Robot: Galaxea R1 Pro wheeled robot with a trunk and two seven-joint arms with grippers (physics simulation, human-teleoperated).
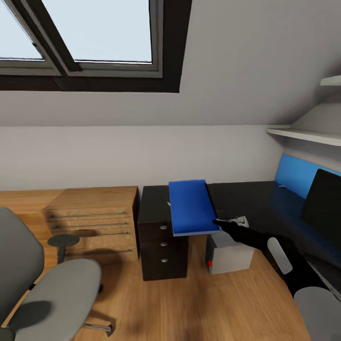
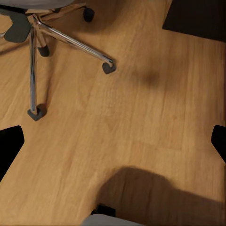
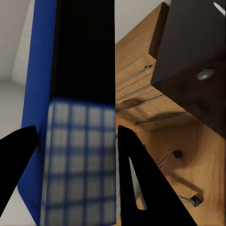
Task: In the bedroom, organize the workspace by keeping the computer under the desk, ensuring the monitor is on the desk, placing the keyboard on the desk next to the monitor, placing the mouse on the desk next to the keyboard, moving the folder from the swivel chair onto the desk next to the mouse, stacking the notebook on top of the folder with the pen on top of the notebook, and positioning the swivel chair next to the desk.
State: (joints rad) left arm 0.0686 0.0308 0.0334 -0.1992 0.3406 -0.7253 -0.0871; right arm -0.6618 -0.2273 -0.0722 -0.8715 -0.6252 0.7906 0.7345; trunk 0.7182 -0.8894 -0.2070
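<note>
My right gripper [image 1: 219, 221] is shut on the near right corner of the flat blue folder [image 1: 192, 207]. The folder sits over the left end of the black desk [image 1: 246, 199], its near edge sticking out past the desk front; I cannot tell whether it rests on the top. In the right wrist view the folder [image 3: 40, 94] runs between the two black fingers [image 3: 141, 183]. A thin white pen [image 3: 219, 8] lies on the desktop beside the folder. The grey computer [image 1: 232, 255] stands under the desk. The black monitor [image 1: 327, 206] stands at the right. The grey swivel chair [image 1: 52, 289] is at the lower left. My left gripper [image 2: 113, 146] hangs open over the floor.
A light wooden drawer chest [image 1: 94, 222] stands left of the desk's black drawer unit [image 1: 161, 244]. The chair's chrome wheeled base [image 2: 52, 35] is well away from my left gripper. Wooden floor [image 1: 189, 308] lies open between chair and desk. White shelves [image 1: 308, 135] hang above the desk at the right.
</note>
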